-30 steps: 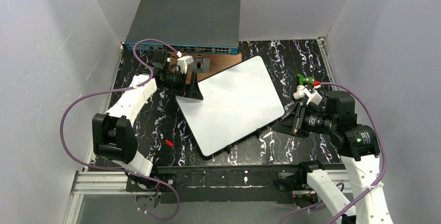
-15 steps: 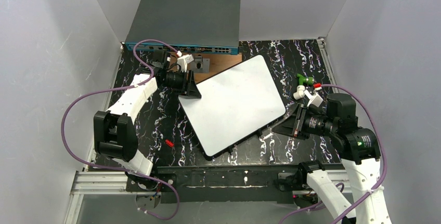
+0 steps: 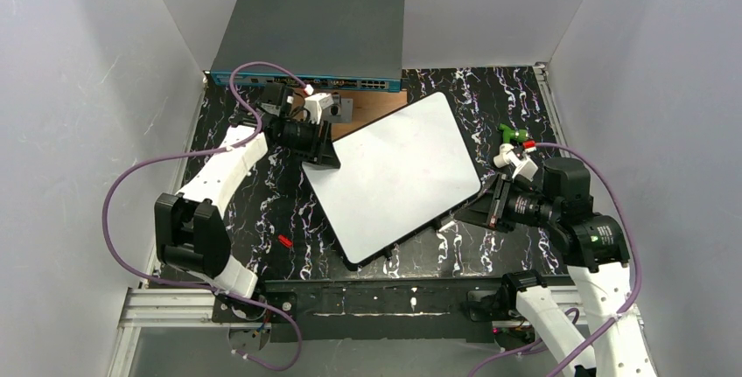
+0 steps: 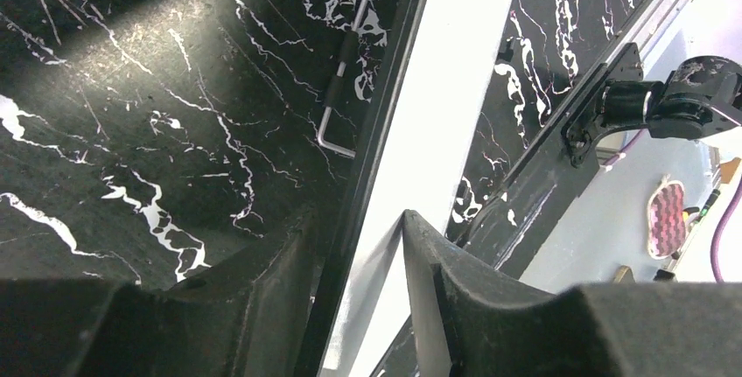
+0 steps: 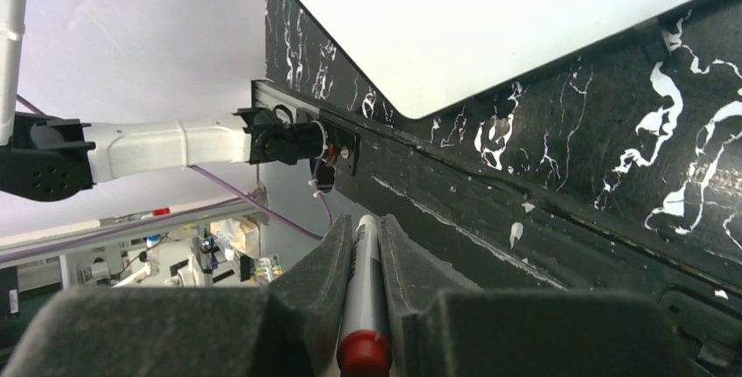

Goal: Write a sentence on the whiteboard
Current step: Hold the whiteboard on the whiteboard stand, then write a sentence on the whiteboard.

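The whiteboard [image 3: 394, 176] lies tilted across the middle of the black marbled table, blank white with a thin black edge. My left gripper [image 3: 325, 157] is at its far left corner. In the left wrist view the board's edge [image 4: 446, 88] runs between the fingers, and the left gripper [image 4: 357, 219] is shut on it. My right gripper [image 3: 464, 215] sits just off the board's near right edge. It is shut on a grey marker [image 5: 363, 289] with a red end, whose tip points past the fingertips. The right wrist view shows the board's rounded corner [image 5: 490, 18] ahead of the right gripper [image 5: 363, 219].
A grey network switch [image 3: 311, 40] stands at the back, with a brown wooden plate [image 3: 376, 104] partly under the board's far corner. A small red piece [image 3: 284, 240] lies near the left front. A bent metal rod [image 4: 341, 71] lies beside the board. White walls close in three sides.
My left gripper has shut on the whiteboard's far left corner. The board has shifted slightly. The right arm has edged a little nearer the board with the marker.
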You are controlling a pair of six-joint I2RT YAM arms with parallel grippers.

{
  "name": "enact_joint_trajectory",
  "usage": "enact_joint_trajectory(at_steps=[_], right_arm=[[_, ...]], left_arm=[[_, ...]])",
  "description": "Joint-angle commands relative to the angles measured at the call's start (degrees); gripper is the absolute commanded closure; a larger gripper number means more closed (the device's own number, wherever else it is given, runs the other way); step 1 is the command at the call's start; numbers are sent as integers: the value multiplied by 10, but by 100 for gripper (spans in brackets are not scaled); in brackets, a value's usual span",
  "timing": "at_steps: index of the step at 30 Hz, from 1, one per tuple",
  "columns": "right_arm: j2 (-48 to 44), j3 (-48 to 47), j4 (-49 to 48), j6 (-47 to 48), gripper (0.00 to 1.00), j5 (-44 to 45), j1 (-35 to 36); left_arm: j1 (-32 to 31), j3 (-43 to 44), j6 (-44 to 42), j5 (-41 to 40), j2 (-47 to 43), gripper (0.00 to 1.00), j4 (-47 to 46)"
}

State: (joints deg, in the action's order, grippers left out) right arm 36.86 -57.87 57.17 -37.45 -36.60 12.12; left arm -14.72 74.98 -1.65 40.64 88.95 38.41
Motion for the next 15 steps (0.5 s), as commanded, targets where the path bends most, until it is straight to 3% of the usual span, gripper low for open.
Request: enact_joint_trajectory(at_steps=[1,6,11,15], right_arm=[[-14,36,-113,-33,99,-20,-2],[-10,47,-182,-60,99,-12,-1],[-22,70,-259,-60,99,45,0],[-62,129,-378,-90,99,96,15]], left_arm=[[-37,4,-43,-47,-26,100,15],[-44,-10,-18,-99,-50,100,-28],[-48,-21,-61,-135,-74,100,-44],[-56,-33,-100,-128,-93,100,-50]])
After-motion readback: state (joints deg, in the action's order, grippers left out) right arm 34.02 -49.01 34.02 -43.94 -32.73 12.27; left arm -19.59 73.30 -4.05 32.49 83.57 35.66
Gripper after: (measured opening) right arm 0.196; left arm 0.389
